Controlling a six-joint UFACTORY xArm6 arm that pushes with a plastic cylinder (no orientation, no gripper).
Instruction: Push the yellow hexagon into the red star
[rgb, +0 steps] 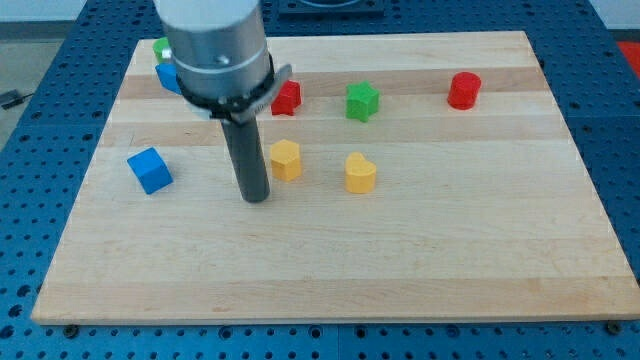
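Note:
The yellow hexagon (285, 159) sits near the middle of the wooden board (400, 260). The red star (288, 98) lies just above it toward the view's top, partly hidden by the arm's housing. My tip (256, 197) rests on the board just left of and slightly below the yellow hexagon, with a small gap between them.
A yellow heart-like block (360, 172) lies right of the hexagon. A green star (362, 101) and a red cylinder (464, 90) sit toward the top right. A blue cube (150, 170) is at the left. A green block (161, 47) and a blue block (166, 76) show beside the arm at top left.

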